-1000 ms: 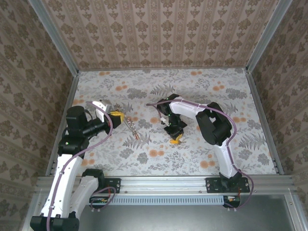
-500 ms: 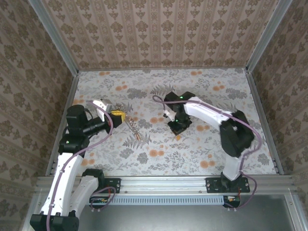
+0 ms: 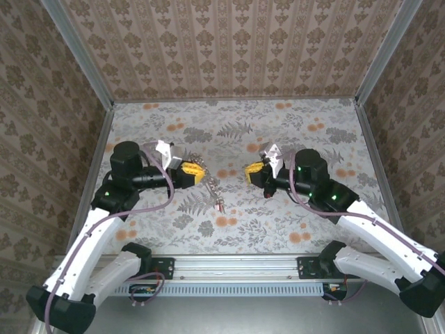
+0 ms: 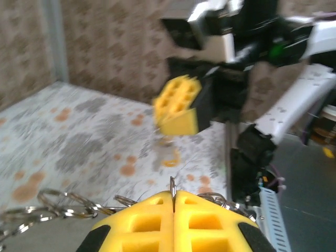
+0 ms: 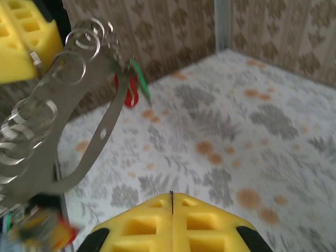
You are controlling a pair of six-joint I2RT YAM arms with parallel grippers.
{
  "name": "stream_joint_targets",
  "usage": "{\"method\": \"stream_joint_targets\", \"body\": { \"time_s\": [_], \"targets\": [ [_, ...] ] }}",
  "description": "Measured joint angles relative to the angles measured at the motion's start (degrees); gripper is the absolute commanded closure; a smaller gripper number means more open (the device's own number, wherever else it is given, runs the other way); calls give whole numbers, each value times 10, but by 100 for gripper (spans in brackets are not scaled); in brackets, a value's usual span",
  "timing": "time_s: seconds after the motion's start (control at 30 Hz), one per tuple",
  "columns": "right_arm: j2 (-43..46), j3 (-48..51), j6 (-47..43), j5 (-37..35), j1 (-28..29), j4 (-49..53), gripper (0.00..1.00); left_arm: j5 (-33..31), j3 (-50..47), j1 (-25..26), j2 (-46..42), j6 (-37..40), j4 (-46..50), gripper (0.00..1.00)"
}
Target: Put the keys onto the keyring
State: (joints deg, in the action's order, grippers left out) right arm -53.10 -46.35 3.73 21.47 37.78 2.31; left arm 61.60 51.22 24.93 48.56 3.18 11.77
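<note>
My left gripper (image 3: 197, 172) is shut on the keyring (image 5: 79, 149), a grey metal loop held above the table. A thin ring edge (image 4: 172, 186) sticks up between its yellow pads. A chain of small rings (image 3: 212, 188) hangs from the keyring, with red- and green-tagged keys (image 5: 131, 86) at its end. My right gripper (image 3: 251, 172) faces the left one across a small gap, also off the table. It is shut, and a thin dark edge (image 5: 171, 195) shows between its pads. In the left wrist view a blurred key with an orange tag (image 4: 170, 156) hangs under the right gripper (image 4: 178, 110).
The floral tablecloth (image 3: 278, 223) lies between patterned walls with metal rails (image 3: 375, 174) at the sides. A metal rail (image 3: 236, 264) carrying both arm bases runs along the near edge.
The right arm has swung off the table's middle, lifted and turned to face the left gripper, taking the orange-tagged key with it. The left gripper moved right with the keyring.
</note>
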Motion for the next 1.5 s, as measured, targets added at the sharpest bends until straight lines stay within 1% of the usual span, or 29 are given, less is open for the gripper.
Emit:
{"method": "stream_joint_targets", "body": {
  "time_s": [0.13,0.27,0.37,0.57,0.77,0.97,1.2,1.5],
  "targets": [
    [-13,14,26,49,0,-101,100,29,44,40,29,37,10,100],
    [-14,14,44,72,2,-173,100,34,56,54,55,58,17,100],
    [-14,14,55,80,7,-202,100,34,59,54,76,72,24,100],
    [-26,12,56,91,37,-214,100,38,59,54,105,89,28,100],
    [-45,7,54,89,57,-214,100,43,59,54,108,95,20,100],
    [-42,7,50,59,71,-215,100,49,55,54,108,95,5,100],
    [-15,11,39,19,75,-219,100,55,54,54,108,95,-3,100],
    [-22,11,37,15,80,-219,100,57,49,54,106,94,-12,100]
  ]
}}
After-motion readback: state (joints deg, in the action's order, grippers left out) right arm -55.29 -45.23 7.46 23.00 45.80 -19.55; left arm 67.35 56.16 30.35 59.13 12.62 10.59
